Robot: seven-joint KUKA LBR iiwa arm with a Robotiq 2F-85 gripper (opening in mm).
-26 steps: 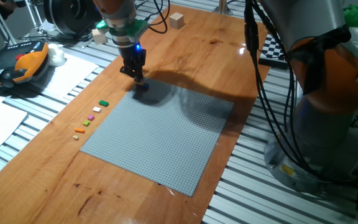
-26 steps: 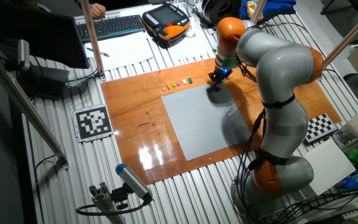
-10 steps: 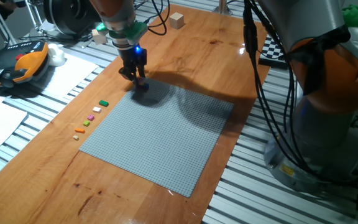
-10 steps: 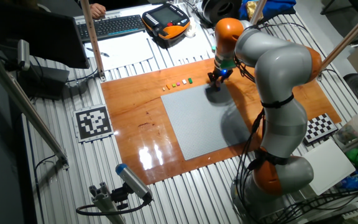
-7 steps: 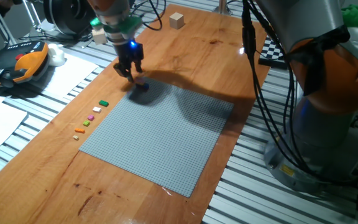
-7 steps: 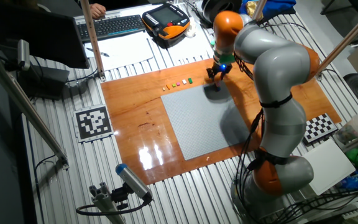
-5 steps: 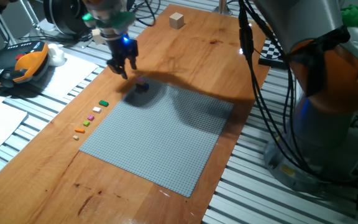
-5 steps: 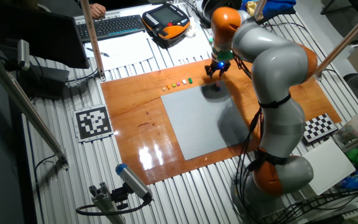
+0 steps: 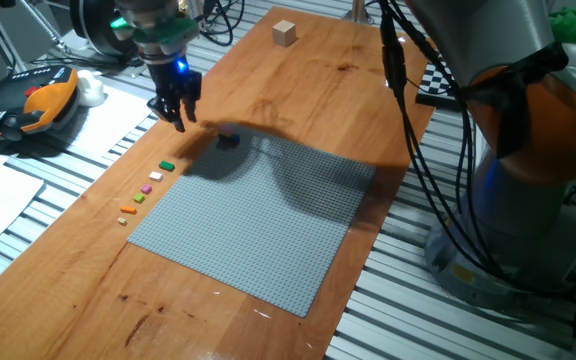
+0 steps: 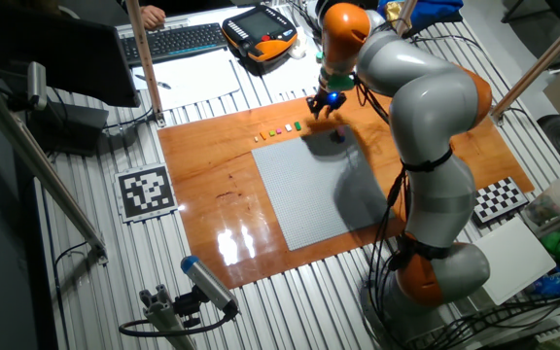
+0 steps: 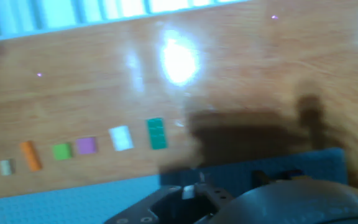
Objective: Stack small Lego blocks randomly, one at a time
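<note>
Your two-finger black gripper (image 9: pixel 175 108) hangs above the bare wood of the desk (image 9: pixel 298 80), off the baseplate's far corner. Its jaws look slightly spread with nothing between them, though that is a judgement, since the fingers are small in both fixed views.

The next pick lies just beyond the jaws: a row of small loose Lego blocks beside the large grey studded baseplate (image 9: pixel 258 220). Nearest is the dark green flat brick (image 11: pixel 156 134), its long axis crosswise to the row. Then come the white brick (image 11: pixel 121 138), the pink brick (image 11: pixel 86 145), the light green brick (image 11: pixel 61 151) and the orange brick (image 11: pixel 30 155).

Behind the jaws, the small stacked blocks already placed (image 9: pixel 228 138) sit at the baseplate's corner.
</note>
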